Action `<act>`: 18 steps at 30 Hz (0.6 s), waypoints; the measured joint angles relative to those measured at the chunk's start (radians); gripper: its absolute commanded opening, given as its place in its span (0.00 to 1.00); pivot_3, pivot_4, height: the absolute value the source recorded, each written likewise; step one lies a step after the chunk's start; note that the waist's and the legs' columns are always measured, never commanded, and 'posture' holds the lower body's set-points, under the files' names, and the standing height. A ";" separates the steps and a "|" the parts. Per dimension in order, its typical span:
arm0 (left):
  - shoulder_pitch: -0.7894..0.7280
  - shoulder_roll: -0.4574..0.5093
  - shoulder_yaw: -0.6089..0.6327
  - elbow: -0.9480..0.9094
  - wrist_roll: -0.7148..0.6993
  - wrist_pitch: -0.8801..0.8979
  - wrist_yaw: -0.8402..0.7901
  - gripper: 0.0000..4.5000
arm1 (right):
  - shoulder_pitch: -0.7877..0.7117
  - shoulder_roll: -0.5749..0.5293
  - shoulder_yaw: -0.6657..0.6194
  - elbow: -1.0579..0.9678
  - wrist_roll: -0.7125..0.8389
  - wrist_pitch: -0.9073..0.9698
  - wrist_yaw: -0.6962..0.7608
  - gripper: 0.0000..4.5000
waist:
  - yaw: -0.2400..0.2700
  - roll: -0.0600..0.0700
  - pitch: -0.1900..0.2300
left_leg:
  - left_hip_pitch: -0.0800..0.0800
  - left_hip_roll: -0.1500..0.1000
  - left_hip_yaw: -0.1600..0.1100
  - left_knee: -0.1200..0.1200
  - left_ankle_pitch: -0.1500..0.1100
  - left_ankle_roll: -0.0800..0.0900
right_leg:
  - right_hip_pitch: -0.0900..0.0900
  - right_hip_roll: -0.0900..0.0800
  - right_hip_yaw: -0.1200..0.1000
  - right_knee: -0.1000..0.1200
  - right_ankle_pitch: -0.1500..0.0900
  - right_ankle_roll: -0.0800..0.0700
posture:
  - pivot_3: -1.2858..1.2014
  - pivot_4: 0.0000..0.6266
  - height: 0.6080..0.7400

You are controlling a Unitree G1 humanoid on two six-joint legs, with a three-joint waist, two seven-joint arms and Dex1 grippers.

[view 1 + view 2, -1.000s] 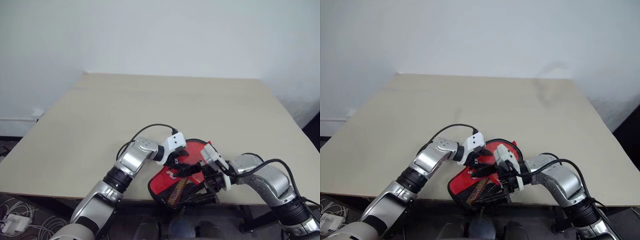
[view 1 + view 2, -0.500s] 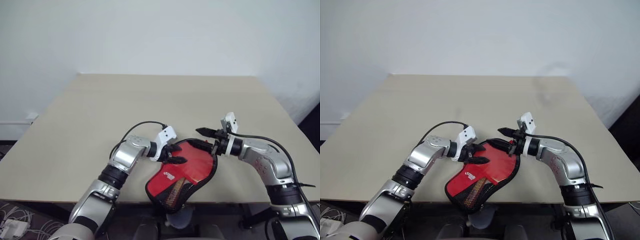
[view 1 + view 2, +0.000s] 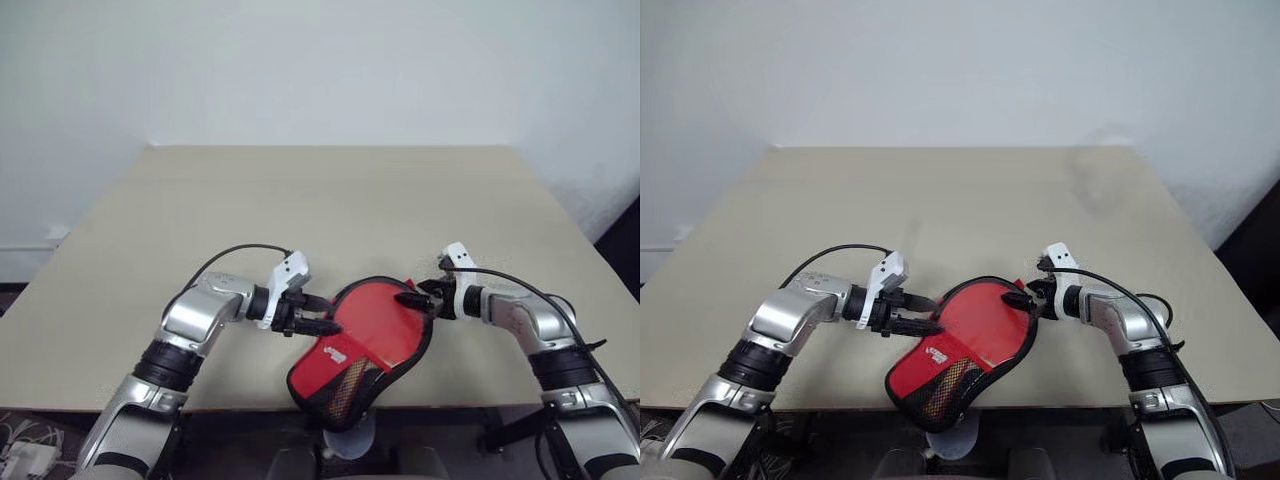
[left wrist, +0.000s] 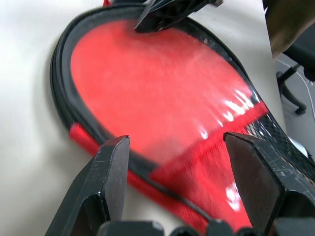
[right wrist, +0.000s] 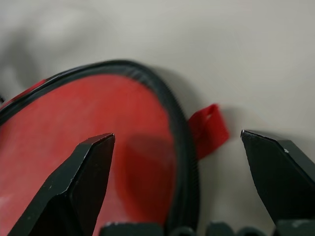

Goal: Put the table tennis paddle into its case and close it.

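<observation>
The case [image 3: 362, 345] lies red side up on the pale counter [image 3: 330, 210], close to the near edge, with its narrow handle end hanging slightly past that edge. Its round part shows a clear glossy panel over red, ringed with black edging, and lower down sit a white logo and a dark mesh patch. A small red fabric tab [image 5: 208, 129] sticks out from the rim on the far right side of the round part.

The left claw [image 3: 318, 313] reaches in from the left at the case's left rim, its two black fingers [image 4: 106, 182] spread apart with nothing between them; in the left wrist view the case's edge runs slantwise below the gap between the fingers (whether a tip touches the rim cannot be told).

The right claw [image 3: 412, 297] comes in from the right at the upper right rim, beside the red tab. Its fingers [image 5: 81, 182] stand wide, one over the red panel and the other over bare counter past the tab, gripping nothing.

Whether the paddle is inside the case cannot be told for sure; the red under the clear panel looks flat and round.
</observation>
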 measured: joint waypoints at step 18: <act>-0.002 -0.024 0.009 0.011 -0.016 0.007 0.075 0.72 | -0.015 0.070 -0.042 0.071 -0.029 -0.058 0.015 0.01 | -0.005 0.000 0.001 | 0.001 0.000 0.000 0.000 0.002 -0.001 | 0.000 0.002 0.002 0.002 0.002 -0.001 | 0.52 0.00 1.00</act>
